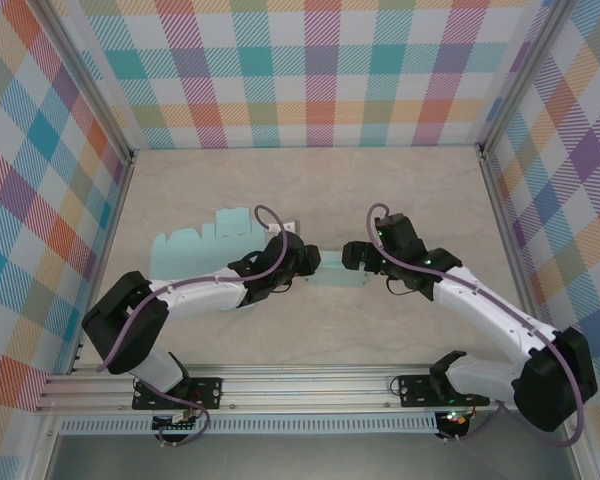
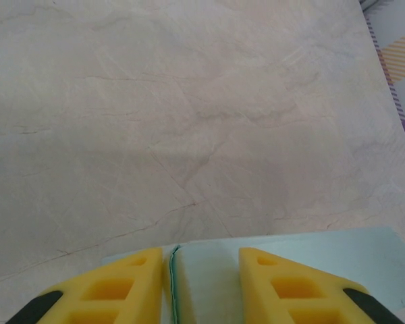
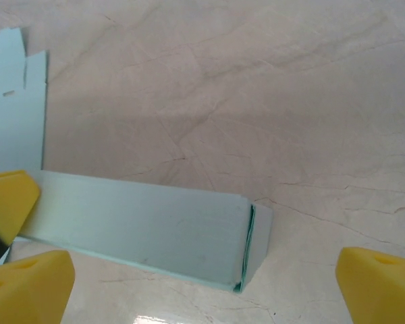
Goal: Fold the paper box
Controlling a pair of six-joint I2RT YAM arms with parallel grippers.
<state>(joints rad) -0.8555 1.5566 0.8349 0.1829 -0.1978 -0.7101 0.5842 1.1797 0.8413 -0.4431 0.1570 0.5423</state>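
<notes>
Paper box (image 3: 148, 233) between closing left jaws, right jaws wide open

paper box (image 2: 324, 260) cropped, left gripper (image 2: 201, 260) cropped

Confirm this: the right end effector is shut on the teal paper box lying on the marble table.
Not shut: the right end effector is open, jaws spread wide either side of the teal paper box lying on the marble table. The right wrist view shows it.
</notes>
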